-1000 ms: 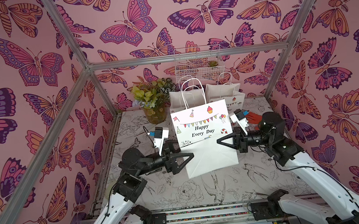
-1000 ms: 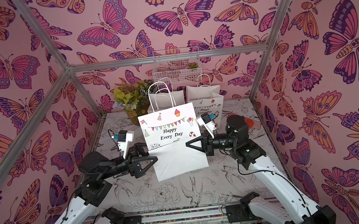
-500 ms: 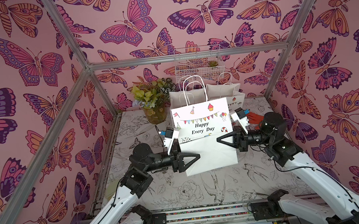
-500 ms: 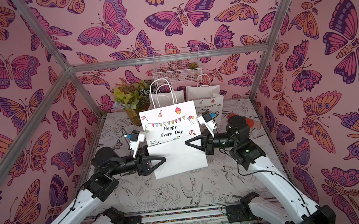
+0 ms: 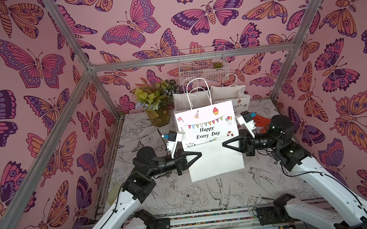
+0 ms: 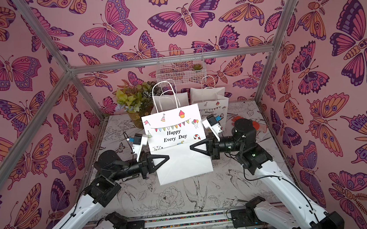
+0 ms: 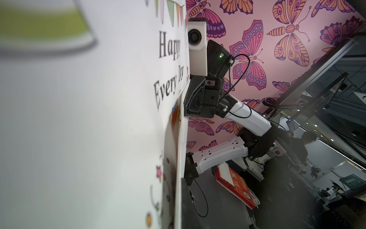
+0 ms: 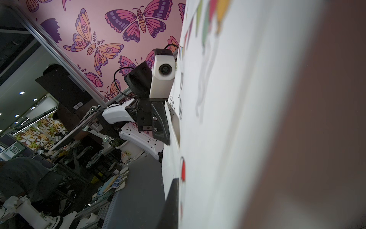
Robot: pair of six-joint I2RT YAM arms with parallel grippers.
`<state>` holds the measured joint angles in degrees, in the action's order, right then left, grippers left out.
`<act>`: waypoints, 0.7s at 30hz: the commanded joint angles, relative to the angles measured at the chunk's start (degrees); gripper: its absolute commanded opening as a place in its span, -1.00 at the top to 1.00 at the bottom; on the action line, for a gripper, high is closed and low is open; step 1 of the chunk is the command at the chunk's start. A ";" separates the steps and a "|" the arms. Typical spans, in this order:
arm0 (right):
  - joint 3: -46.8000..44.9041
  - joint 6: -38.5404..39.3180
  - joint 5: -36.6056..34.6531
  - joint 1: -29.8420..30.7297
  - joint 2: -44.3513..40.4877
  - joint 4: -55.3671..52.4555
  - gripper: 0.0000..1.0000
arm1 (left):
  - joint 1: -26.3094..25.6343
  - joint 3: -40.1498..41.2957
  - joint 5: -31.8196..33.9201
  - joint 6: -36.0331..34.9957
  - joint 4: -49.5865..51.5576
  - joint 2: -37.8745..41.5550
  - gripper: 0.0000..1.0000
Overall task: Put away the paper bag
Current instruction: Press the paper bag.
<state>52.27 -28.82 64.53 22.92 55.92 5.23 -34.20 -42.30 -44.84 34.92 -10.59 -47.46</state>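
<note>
Top view: paper bag (image 5: 214, 162) between fingers (image 5: 191, 157)

Paper bag (image 5: 214, 162): smooth matt white paper, colour-printed face. Left pincer (image 5: 198, 156) and right pincer (image 5: 225, 144): matt black plastic. Arm shells (image 5: 110, 218): semi-gloss white plastic. Cage frame (image 5: 195, 57): brushed metal. Wall basket (image 5: 203, 71): white-coated wire.
</note>
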 commanded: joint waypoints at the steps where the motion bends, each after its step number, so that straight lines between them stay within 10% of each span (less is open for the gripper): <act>1: 0.60 -0.36 1.28 0.02 -0.55 1.18 0.58 | -0.17 -1.61 1.94 -2.17 3.57 0.67 1.00; 6: -0.15 -2.93 3.65 0.13 -2.33 4.97 -0.05 | -0.20 -2.68 6.08 -2.24 5.71 1.64 1.00; 12: 0.63 1.32 6.66 0.13 -1.92 -1.09 -0.27 | -0.20 -2.83 9.96 -1.09 4.85 4.49 1.00; 21: 1.66 2.84 6.07 1.68 0.12 -3.67 0.87 | -0.26 -2.37 6.96 1.54 0.01 3.28 1.00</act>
<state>52.07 -27.68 69.28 23.64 55.59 3.42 -34.20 -43.81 -37.71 34.96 -6.50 -43.62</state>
